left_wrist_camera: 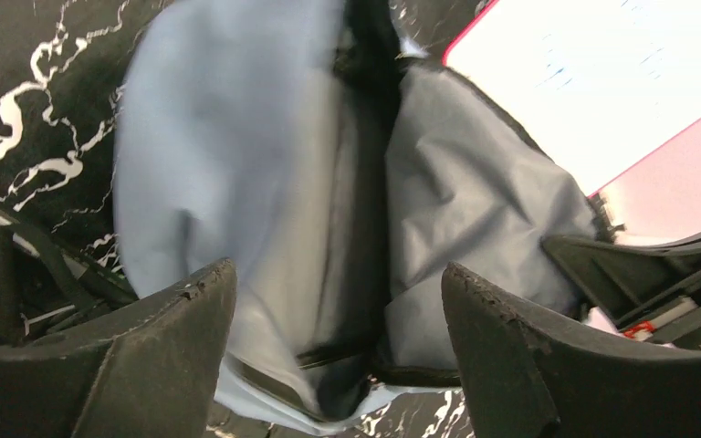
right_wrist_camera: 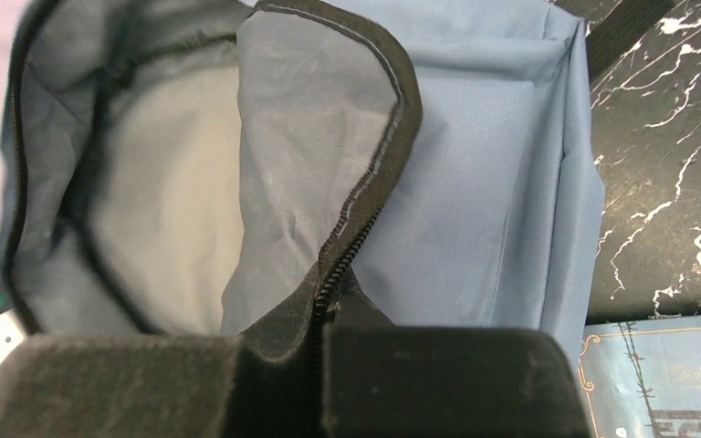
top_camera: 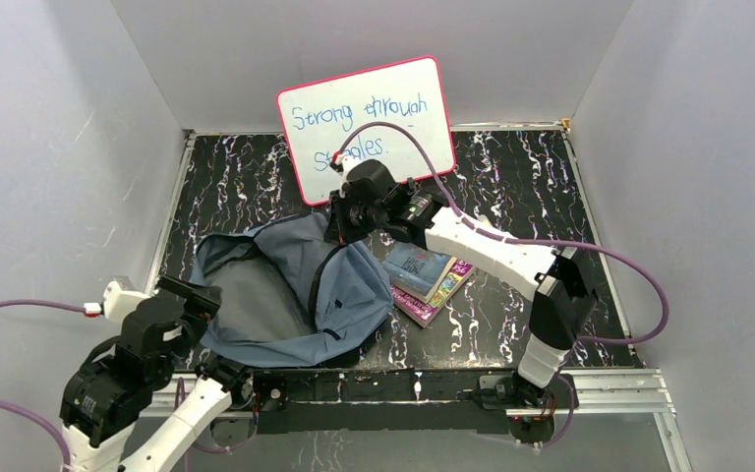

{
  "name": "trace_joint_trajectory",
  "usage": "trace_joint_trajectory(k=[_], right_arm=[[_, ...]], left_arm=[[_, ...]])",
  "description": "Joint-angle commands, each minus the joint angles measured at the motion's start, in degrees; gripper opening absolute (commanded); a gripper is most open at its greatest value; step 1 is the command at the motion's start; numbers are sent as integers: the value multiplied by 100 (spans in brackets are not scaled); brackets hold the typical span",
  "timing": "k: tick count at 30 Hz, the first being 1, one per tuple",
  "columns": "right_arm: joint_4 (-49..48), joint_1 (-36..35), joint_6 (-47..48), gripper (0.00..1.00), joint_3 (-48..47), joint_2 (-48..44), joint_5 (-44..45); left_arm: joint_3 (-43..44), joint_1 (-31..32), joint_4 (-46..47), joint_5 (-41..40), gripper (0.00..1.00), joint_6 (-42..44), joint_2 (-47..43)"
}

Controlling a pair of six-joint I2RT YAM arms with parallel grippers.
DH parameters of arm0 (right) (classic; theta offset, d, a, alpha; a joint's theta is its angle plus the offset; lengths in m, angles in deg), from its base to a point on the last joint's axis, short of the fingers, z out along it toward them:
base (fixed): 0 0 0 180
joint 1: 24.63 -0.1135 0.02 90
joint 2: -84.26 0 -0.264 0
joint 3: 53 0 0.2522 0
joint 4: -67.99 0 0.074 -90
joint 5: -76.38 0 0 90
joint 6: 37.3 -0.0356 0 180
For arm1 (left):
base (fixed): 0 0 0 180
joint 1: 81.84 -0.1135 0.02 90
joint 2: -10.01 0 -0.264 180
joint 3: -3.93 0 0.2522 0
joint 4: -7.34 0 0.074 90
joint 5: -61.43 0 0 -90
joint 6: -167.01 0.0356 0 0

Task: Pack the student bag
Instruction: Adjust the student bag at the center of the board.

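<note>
The student bag is a floppy grey-blue backpack lying on the black marbled table, its mouth gaping toward the left. My right gripper hovers over the bag's far side and is shut on the bag's zipper edge, lifting that flap so the pale lining shows. My left gripper stands open at the bag's near left corner. Bag fabric lies beyond its fingers, with nothing pinched between them.
A pink-framed whiteboard with blue writing leans against the back wall behind the bag. A few books lie stacked on the table just right of the bag. Grey walls close in left, right and behind.
</note>
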Motion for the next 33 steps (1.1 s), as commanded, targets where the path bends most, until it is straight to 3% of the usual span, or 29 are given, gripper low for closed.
trace_joint_trajectory(k=[1,7,15,18,22,33], right_arm=[[-552,78,-7,0,140,-364,68],[-1064,93,197,0,288,-152,-183],[-1351,96,145,0,530,-68,-534],[-1570,106,-25,0,921,-276,-574],[-1752,100,-242,0,1211,-454,-638],[-1942,102,-437,4,1473,-641,-569]], left_arm=[[789,3,-200,-640,80,234,591],[1084,3,332,-363,81,1018,932],[-731,5,2734,1834,84,1582,804],[-1117,3,3091,2167,85,1477,1025],[-1271,3,3085,2017,87,1364,1327],[-2761,3,3966,2519,90,251,887]])
